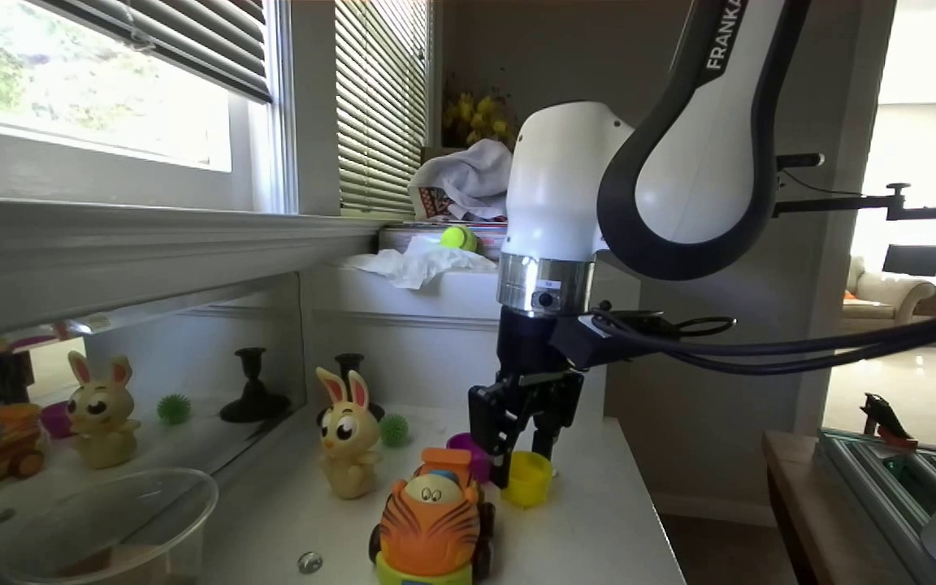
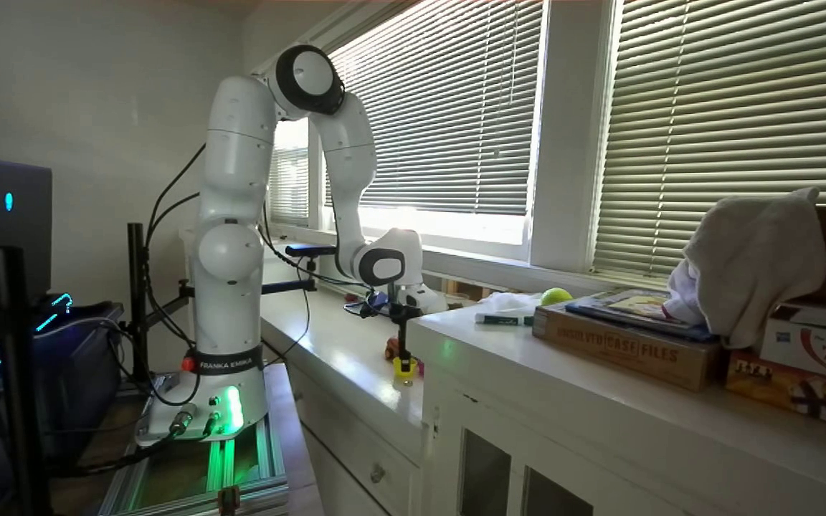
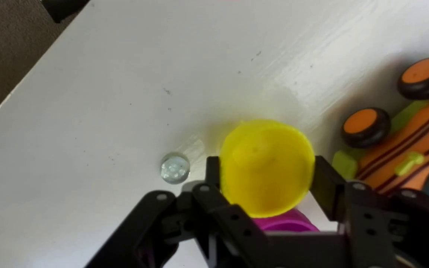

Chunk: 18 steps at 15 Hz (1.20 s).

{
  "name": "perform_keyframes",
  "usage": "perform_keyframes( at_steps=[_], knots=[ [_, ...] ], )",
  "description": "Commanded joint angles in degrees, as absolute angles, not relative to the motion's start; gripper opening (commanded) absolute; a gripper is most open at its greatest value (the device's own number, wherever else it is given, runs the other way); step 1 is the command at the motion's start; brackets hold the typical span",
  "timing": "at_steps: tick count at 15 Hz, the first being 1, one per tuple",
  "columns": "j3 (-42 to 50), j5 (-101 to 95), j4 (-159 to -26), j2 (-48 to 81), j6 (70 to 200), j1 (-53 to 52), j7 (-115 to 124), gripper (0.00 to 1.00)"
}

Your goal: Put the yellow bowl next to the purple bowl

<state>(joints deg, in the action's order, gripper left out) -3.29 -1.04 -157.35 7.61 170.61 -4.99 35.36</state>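
Observation:
The yellow bowl is between my gripper's fingers in the wrist view, with a finger touching each side. My gripper is shut on it. In an exterior view the gripper points straight down around the yellow bowl, which is upright at or just above the white counter; a gap beneath cannot be told. The purple bowl shows just past the yellow bowl's rim in the wrist view, partly hidden by the gripper. In an exterior view the purple bowl is behind a finger and a toy car, beside the yellow bowl.
The orange tiger toy car stands close to the bowls. A bunny toy, a green spiky ball and a clear container are along the mirror side. A glass bead lies near one finger. The counter edge drops to the floor.

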Motion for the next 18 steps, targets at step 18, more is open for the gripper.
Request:
perform_keyframes(
  at_steps=[18],
  knots=[
    [-5.06,4.06,-157.75,-17.86,140.19,-4.52,20.51,1.0]
  ],
)
